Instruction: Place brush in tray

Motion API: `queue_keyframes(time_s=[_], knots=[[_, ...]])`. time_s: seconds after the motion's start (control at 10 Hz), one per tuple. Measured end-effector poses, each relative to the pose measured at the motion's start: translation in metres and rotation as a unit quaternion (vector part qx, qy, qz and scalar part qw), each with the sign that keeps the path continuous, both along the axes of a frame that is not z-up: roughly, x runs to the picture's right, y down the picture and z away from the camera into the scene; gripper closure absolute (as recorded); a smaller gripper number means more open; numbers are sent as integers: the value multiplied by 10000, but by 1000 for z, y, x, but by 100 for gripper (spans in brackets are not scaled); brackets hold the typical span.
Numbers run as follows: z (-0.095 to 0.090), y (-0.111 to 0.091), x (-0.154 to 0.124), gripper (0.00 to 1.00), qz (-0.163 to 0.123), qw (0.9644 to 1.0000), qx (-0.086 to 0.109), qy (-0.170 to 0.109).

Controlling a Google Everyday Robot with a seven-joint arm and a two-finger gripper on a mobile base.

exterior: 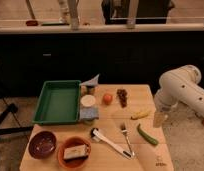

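Brush (111, 144), slim and white with a rounded, dark-centred head, lies diagonally on the pale wooden table (110, 120) near its front edge, just beside a silver metal fork (126, 139) and well apart from the green tray (57, 102), a rectangular plastic container with a raised rim at the table's left rear. The robot's bulky white arm (180, 87), smooth and rounded at the joints, bends in from the right and drops towards the table's right edge, where the gripper (159, 118) hangs pointing down near a yellow banana (140, 114); whether it is open or closed cannot be told, and it holds nothing visible. A round maroon bowl (42, 144) and a round orange bowl (73, 150) sit at the front left.
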State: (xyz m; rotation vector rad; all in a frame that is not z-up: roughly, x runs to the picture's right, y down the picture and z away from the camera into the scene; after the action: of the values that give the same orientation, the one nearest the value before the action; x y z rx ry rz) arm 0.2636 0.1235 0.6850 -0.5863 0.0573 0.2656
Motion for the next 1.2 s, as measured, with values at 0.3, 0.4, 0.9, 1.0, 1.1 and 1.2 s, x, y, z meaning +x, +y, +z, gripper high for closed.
queue_keyframes(time_s=[0.3,0.4,0.9,1.0,1.1,1.2], knots=[[8,20,-49,20,1001,9947,6,220],[11,28,-67,20,1179,9928,28,210],[14,38,-84,20,1343,9907,65,212],[14,38,-84,20,1350,9906,63,207],[13,39,-85,20,1356,9906,52,183],[13,44,-88,20,1334,9910,-21,105]])
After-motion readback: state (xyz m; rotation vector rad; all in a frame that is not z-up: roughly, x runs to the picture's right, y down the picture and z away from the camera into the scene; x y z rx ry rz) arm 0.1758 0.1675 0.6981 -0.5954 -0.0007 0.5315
